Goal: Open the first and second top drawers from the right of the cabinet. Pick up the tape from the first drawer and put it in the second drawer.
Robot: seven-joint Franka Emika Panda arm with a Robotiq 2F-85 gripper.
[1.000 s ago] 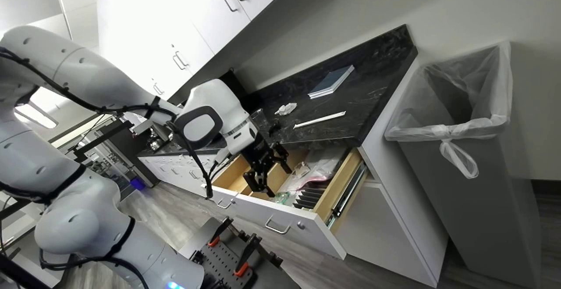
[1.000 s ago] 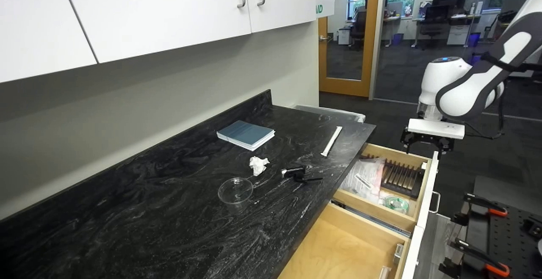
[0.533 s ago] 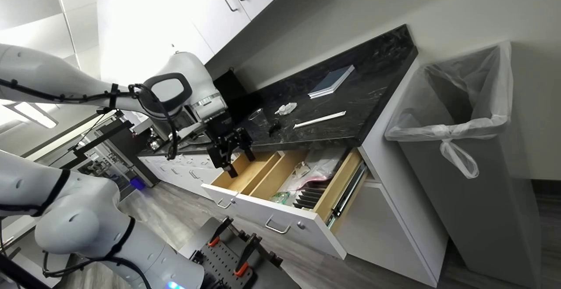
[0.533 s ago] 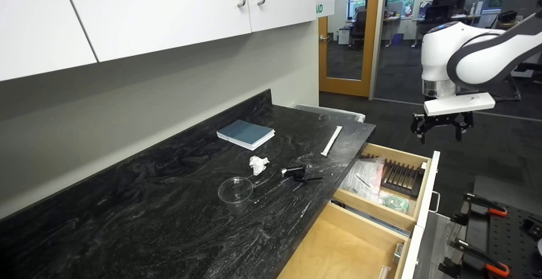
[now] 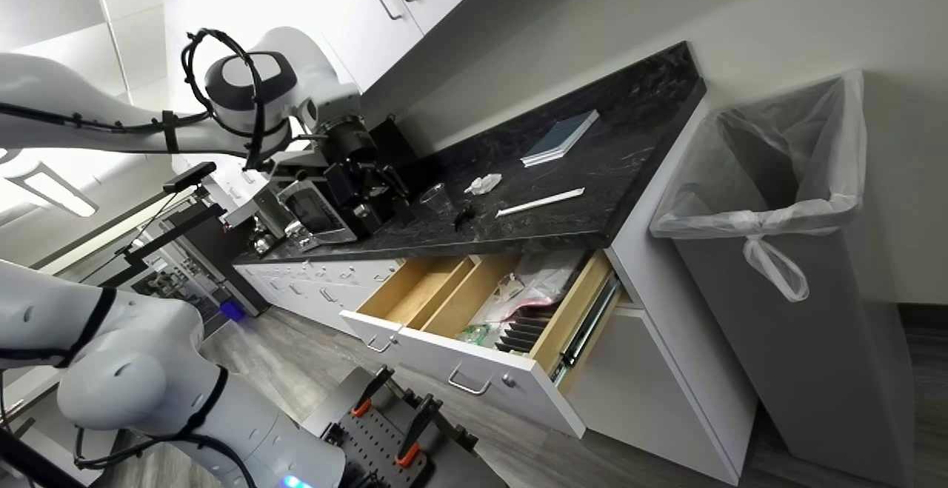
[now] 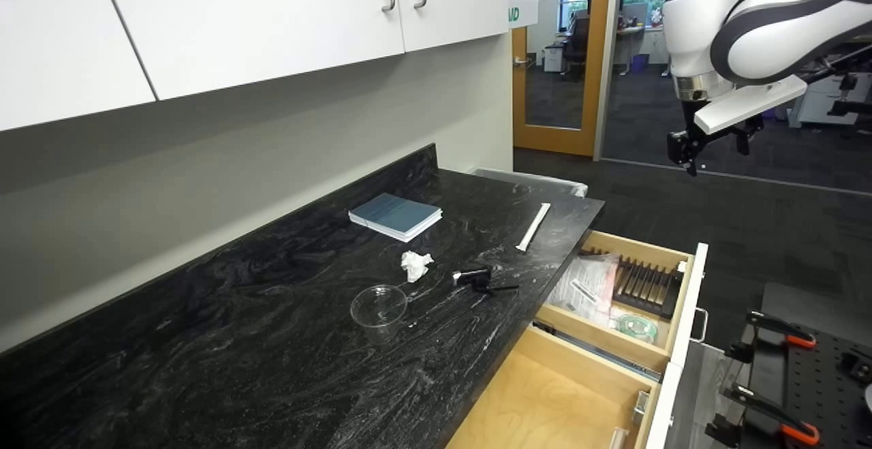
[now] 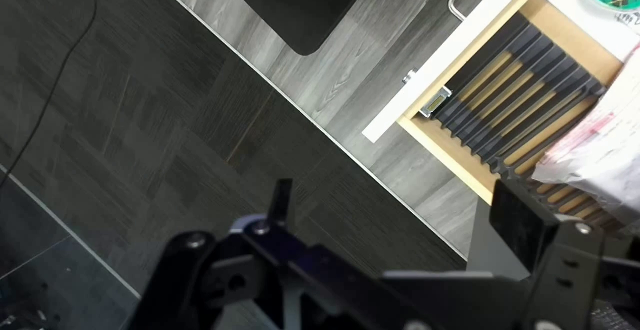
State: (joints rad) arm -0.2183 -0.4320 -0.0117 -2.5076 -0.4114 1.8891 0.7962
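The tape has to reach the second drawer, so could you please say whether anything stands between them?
Yes: the adjoining wooden side walls of the first drawer and the second drawer, with a metal slide between; the tape would likely need lifting over.

In an exterior view, the second drawer (image 6: 538, 394) lies open to entry from above, the countertop (image 6: 293, 319) bounding it at 10 o'clock. Around the tape (image 6: 637, 328) in the first drawer (image 6: 689, 302), a black slotted rack (image 6: 647, 287) (12 o'clock) and plastic bag (image 6: 587, 289) (10 o'clock) limit access.
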